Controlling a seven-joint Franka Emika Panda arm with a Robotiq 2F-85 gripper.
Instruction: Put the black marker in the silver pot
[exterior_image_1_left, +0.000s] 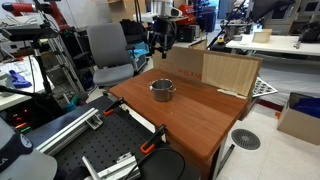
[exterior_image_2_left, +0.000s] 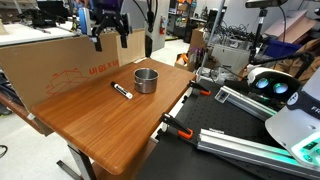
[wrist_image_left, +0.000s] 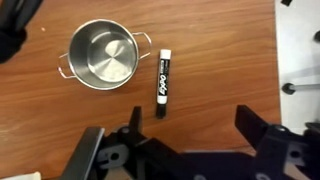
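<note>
Reddish-brown wood takes up most of the scene: a table (exterior_image_2_left: 110, 135) backed along one side by a tan cardboard box (exterior_image_2_left: 50, 62). The robot's gripper (exterior_image_2_left: 109, 40) hangs well above the marker on the table. Its jaws are spread wide and hold nothing. In the wrist view the two fingers (wrist_image_left: 95, 150) enter from the bottom of the picture with the black marker on the wood between them.

Below, the silver pot (exterior_image_2_left: 146, 80) stands upright and empty near the middle of the table, its small side handles clear of everything. The black marker (exterior_image_2_left: 122, 91) lies flat on the wood just beside the pot, apart from its wall and not touching it. Seen from the wrist, the marker's labelled barrel runs roughly square to the line between the fingers and sits slightly off their centre.

The step in hand looks like the approach for the pick, and nothing of the task is done yet. To do it well, the gripper should come almost straight down with a small sideways correction so the barrel sits midway between the pads. The wrist can probably keep its present turn, so the jaws close across the marker's thin width. The pads need to go low enough to catch so slim a barrel without driving into the wood. The pot side needs room too, so the finger nearest the pot does not knock its wall.
</note>
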